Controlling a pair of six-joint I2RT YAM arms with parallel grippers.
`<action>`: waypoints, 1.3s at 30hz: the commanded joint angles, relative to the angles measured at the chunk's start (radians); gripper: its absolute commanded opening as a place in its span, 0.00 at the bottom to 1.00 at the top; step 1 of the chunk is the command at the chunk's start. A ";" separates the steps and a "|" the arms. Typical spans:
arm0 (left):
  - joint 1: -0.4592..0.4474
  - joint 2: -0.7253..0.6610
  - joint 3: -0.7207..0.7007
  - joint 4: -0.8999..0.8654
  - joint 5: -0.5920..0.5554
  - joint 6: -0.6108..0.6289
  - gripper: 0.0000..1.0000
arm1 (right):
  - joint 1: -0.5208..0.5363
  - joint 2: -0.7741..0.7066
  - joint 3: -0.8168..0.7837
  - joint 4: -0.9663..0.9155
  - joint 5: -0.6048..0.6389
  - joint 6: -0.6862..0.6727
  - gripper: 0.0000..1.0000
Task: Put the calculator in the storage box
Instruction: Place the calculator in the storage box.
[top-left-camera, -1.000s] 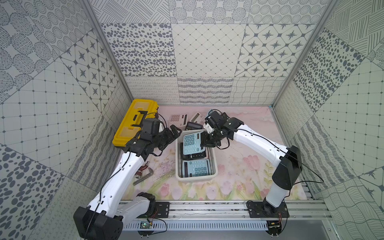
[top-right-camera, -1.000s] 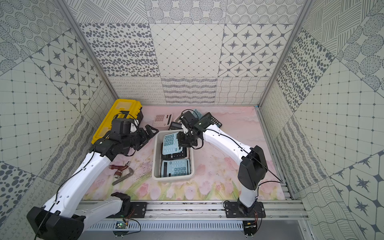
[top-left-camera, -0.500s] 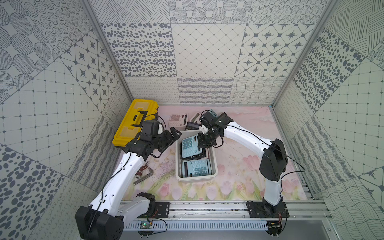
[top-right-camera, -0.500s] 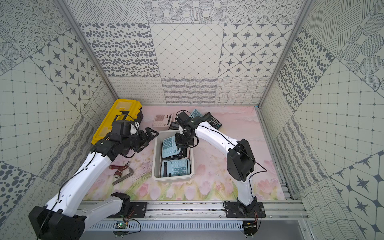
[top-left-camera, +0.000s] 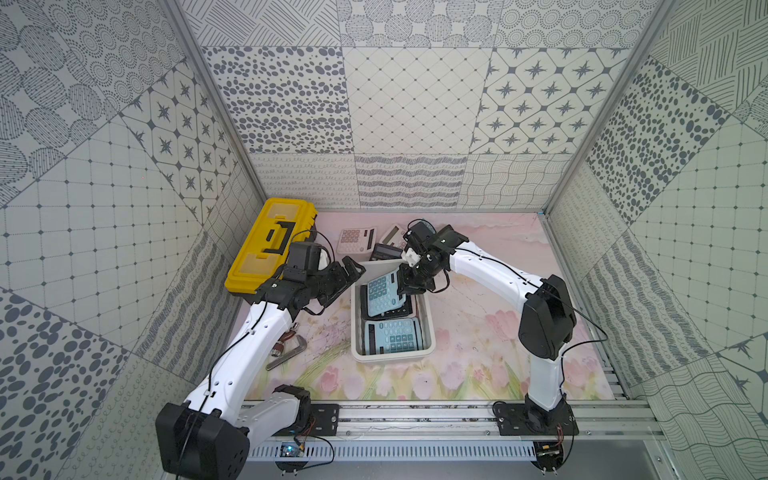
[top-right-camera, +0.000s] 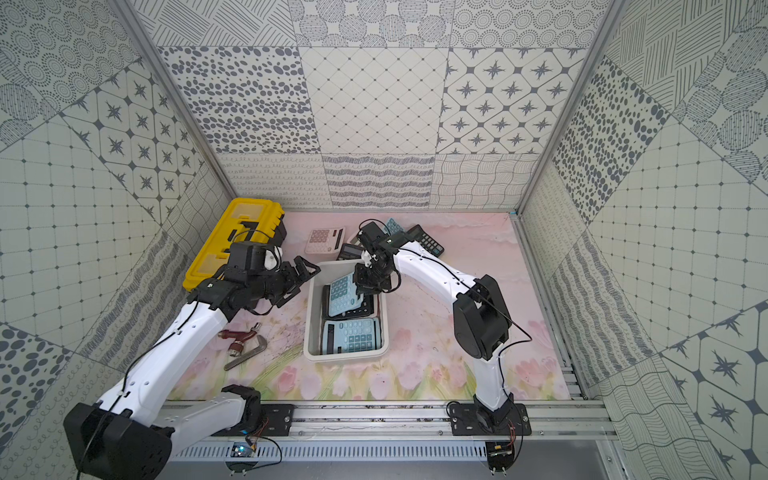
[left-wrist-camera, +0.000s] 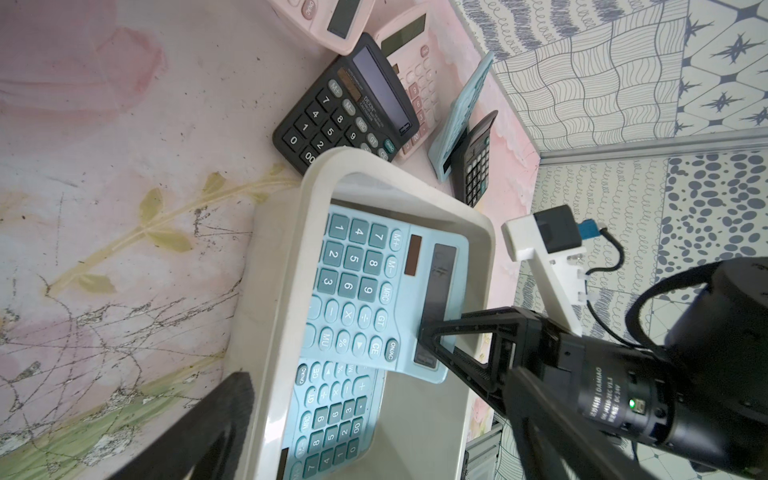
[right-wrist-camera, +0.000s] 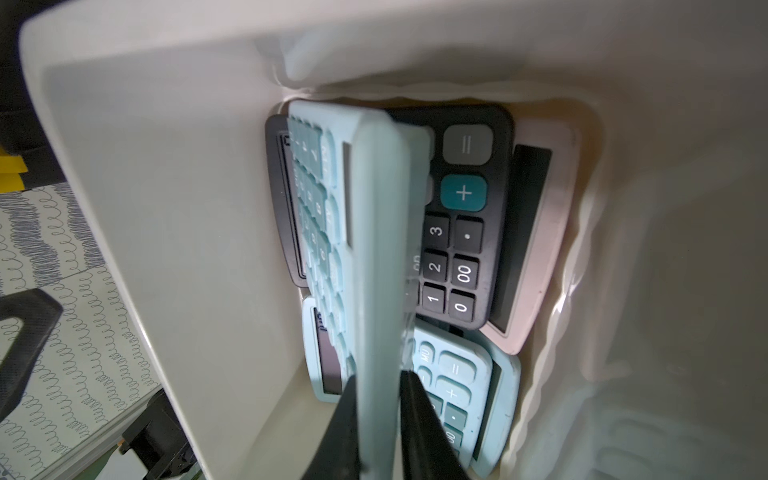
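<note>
The storage box (top-left-camera: 356, 332) (top-right-camera: 308, 328) is a white tub in the middle of the mat. A light blue calculator (top-left-camera: 383, 291) (top-right-camera: 341, 291) (left-wrist-camera: 365, 286) (right-wrist-camera: 376, 249) hangs tilted over the box's far half. My right gripper (top-left-camera: 402, 286) (top-right-camera: 360, 286) (right-wrist-camera: 376, 380) is shut on its display end. Under it lie a black calculator (right-wrist-camera: 465, 232) and another light blue one (top-left-camera: 392, 337) (top-right-camera: 351, 337). My left gripper (top-left-camera: 347, 282) (top-right-camera: 303, 277) stands open and holds nothing, just outside the box's far left corner.
A yellow-lidded toolbox (top-left-camera: 270, 245) stands at the back left. Behind the box lie a pink calculator (top-left-camera: 355, 241) and black ones (top-left-camera: 384, 251) (top-right-camera: 426, 241). A red-handled tool (top-left-camera: 286, 345) and a metal key lie left of the box.
My right arm has folded nearer, its elbow rising, and has carried the light blue calculator lower and further left over the box's far half. The left arm has barely moved.
</note>
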 joint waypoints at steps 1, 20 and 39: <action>0.005 0.013 -0.001 0.055 0.039 -0.008 1.00 | -0.003 -0.005 -0.002 0.057 -0.017 -0.013 0.21; 0.004 0.021 -0.015 0.079 0.058 -0.029 1.00 | -0.004 -0.039 -0.086 0.190 -0.007 0.071 0.16; 0.005 0.030 0.005 0.075 0.053 -0.021 1.00 | -0.019 -0.147 -0.156 0.245 0.040 0.108 0.42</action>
